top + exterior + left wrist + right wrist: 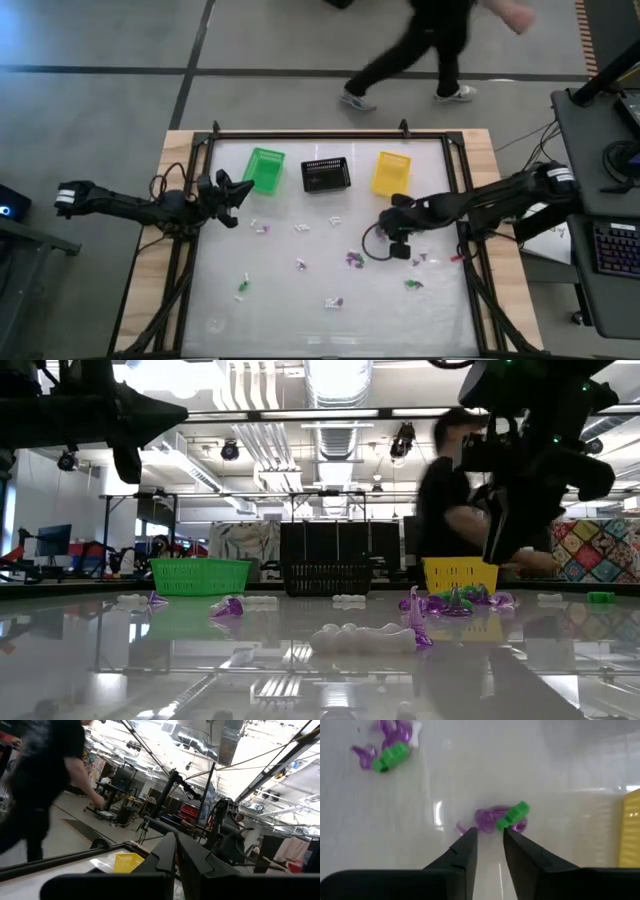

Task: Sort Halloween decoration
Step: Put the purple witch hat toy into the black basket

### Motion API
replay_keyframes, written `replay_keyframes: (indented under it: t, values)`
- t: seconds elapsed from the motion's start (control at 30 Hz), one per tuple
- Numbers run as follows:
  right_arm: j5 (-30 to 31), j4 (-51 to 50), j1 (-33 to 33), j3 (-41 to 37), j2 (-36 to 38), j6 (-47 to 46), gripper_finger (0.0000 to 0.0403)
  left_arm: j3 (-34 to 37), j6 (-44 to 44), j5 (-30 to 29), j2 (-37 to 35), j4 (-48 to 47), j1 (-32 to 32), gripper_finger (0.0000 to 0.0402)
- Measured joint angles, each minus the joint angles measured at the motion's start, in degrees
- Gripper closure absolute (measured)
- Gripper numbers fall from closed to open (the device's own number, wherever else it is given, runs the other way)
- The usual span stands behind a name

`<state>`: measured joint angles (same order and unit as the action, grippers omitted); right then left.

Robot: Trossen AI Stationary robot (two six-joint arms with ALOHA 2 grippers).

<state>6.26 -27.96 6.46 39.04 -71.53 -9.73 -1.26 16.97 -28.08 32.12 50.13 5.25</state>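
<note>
Small white, purple and green Halloween decoration trinkets lie scattered on the white table [300, 310]. One purple and green trinket [501, 817] lies on the table just beyond my right gripper's [488, 835] open fingertips, which slant down and hold nothing. A second purple and green one [387, 751] lies farther off. In the high view my right gripper [388, 222] is below the yellow basket [391, 171], near a purple cluster [352, 260]. My left gripper [175, 842] is shut on nothing, raised at the table's left side [235, 190] beside the green basket [265, 168].
Green, black [326, 174] and yellow baskets stand in a row at the far edge. White trinkets [360, 640] lie toward the near edge. A black frame [310, 133] rims the table. A person [420, 50] walks past beyond the far edge.
</note>
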Motion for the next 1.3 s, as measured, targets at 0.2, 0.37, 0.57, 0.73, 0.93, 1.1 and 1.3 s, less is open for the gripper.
replay_keyframes:
  t: [0.2,0.37,0.57,0.73,0.93,1.1,1.3]
  values:
    - [-1.82,-0.73,0.55,1.08,-4.21,-0.23,0.0266,0.00,0.00,-0.02,0.00,0.37,-0.02,0.0402]
    - [-2.41,-1.11,0.55,1.08,-6.06,-2.22,0.0258,0.00,0.00,-0.02,0.00,0.37,-0.02,0.0402]
    - [-2.39,-1.16,0.55,1.08,-7.88,-3.76,0.0279,0.00,0.00,-0.02,0.00,0.39,-0.02,0.0402]
    - [-3.76,0.02,0.55,1.08,-9.28,-3.99,0.0299,0.00,0.00,-0.02,0.00,0.39,-0.02,0.0402]
    - [-3.84,0.30,0.55,1.08,-9.70,-5.34,0.0318,0.00,0.00,-0.02,0.00,0.39,-0.02,0.0402]
    - [-3.72,0.38,0.53,1.08,-9.70,-6.26,0.0328,0.00,0.00,-0.02,0.00,0.41,-0.02,0.0402]
    - [-3.52,0.38,0.53,1.08,-9.70,-7.29,0.0331,0.00,0.00,-0.02,0.00,0.42,-0.02,0.0402]
